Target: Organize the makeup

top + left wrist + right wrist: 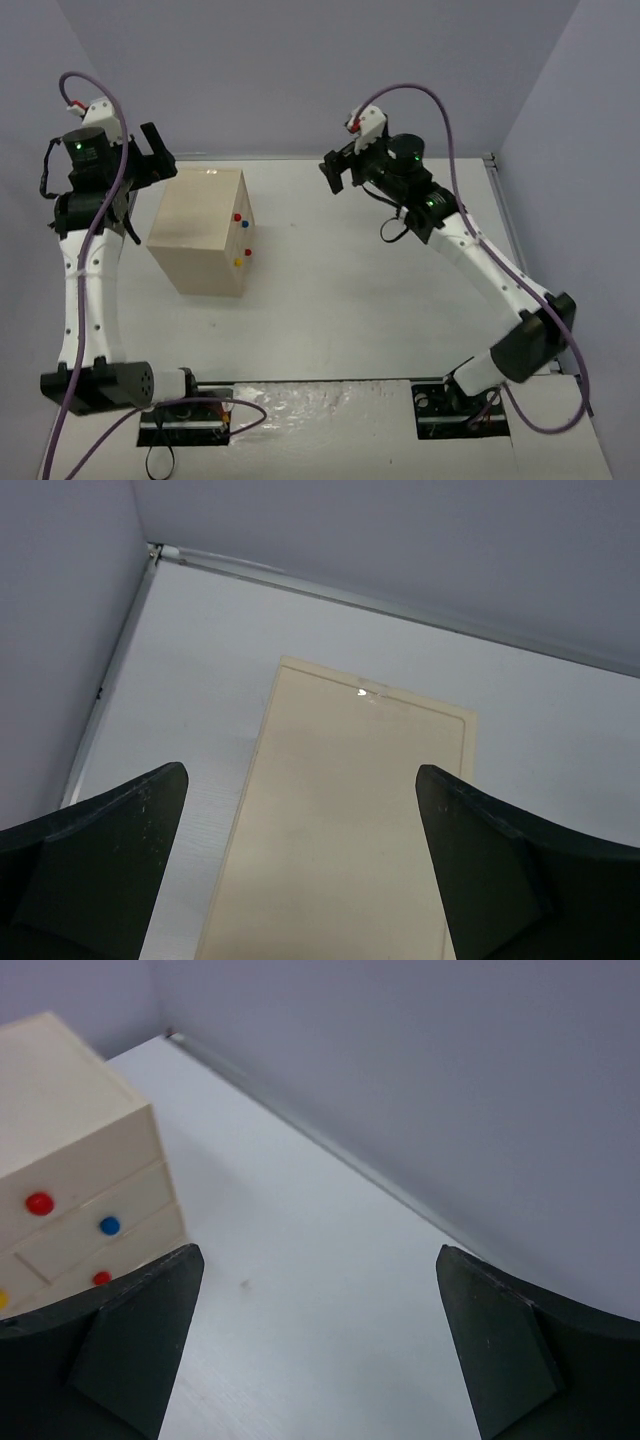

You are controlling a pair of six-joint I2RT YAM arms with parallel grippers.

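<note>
No makeup shows in any view. My left gripper (157, 150) hangs high at the back left, above the far left corner of the cream box (203, 232). In the left wrist view it (300, 772) is open with nothing between its fingers, and the flat top of the box (350, 820) lies below it. My right gripper (336, 172) is raised over the back middle of the table, to the right of the box. In the right wrist view it (320, 1252) is open and empty over bare table.
The cream box (70, 1160) has shut drawers with red, blue and yellow knobs (246, 241) on its right-hand face. Grey walls close off the back and both sides, with a metal rail (350, 598) along the far table edge (480, 160).
</note>
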